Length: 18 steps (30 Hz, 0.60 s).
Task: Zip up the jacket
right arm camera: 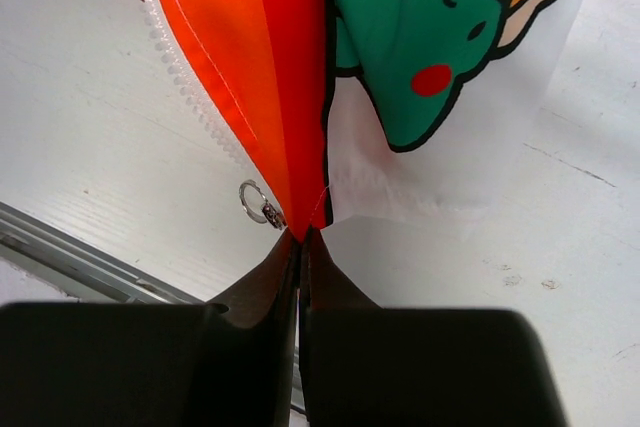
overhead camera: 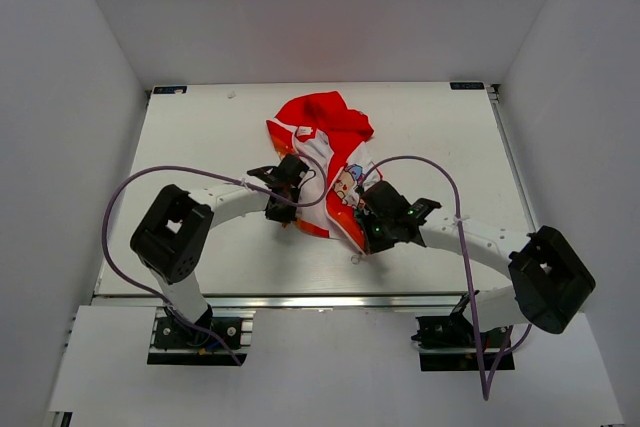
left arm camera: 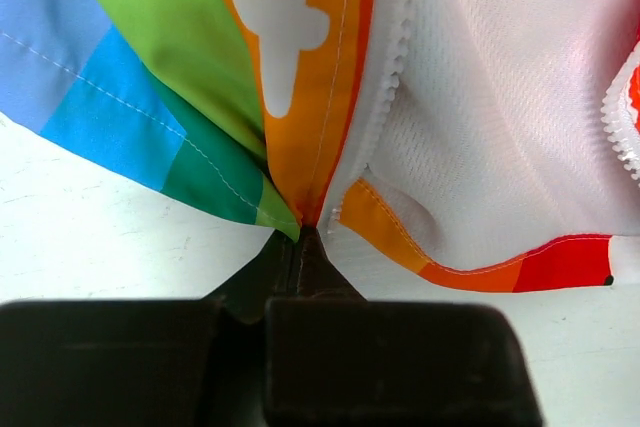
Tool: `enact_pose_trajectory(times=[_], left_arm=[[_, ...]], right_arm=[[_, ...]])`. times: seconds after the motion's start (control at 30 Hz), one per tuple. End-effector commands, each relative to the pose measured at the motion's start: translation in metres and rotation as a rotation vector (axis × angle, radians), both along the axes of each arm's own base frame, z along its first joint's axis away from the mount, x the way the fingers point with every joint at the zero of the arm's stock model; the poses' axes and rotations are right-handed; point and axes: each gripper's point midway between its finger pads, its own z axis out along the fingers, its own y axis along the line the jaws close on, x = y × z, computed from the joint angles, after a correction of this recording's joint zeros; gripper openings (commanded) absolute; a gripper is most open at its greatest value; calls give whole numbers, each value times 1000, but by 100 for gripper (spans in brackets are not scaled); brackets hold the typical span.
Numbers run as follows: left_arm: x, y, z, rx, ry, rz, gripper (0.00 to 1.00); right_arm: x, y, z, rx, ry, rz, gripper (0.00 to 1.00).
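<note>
Top view: the jacket point(overhead camera: 322, 162) lies bunched, its front edges too small to trace. Wrist views: the jacket runs off the upper edge; the left tool point(left arm camera: 298, 237) and right tool point(right arm camera: 301, 237) are blurred near the lens. Metal ring point(right arm camera: 254, 199) beside the right tool: attached to the zipper's metal tab.

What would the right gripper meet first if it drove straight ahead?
The jacket: the right gripper is shut on its hem, so orange-red fabric lies directly ahead; depth beyond is unclear.

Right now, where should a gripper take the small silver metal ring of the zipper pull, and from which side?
Probably pinch the ring through its open loop, from the bare-table side; the right gripper, shut on the red-orange jacket hem, crowds its other side.
</note>
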Motion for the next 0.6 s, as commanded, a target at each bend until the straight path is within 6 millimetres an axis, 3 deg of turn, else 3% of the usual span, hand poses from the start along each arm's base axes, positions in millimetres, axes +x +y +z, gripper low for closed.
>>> enact_pose_trajectory(times=[0.0, 0.1, 0.23, 0.33, 0.37, 0.5, 0.57], left_arm=[[-18, 21, -18, 75, 64, 17, 0], [-16, 21, -7, 60, 26, 31, 0], [-8, 17, 25, -9, -59, 86, 0], [2, 14, 66, -84, -169, 132, 0], [6, 9, 89, -139, -219, 130, 0], [8, -14, 138, -332, -318, 80, 0], [10, -23, 153, -401, -358, 53, 0]], right_arm=[[12, 3, 9, 33, -48, -21, 0], [20, 4, 8, 47, -47, -48, 0], [31, 17, 15, 100, -64, -57, 0], [41, 25, 26, 135, -96, -57, 0], [46, 29, 33, 148, -114, -58, 0], [53, 41, 57, 232, -163, -27, 0], [56, 51, 76, 315, -200, 4, 0]])
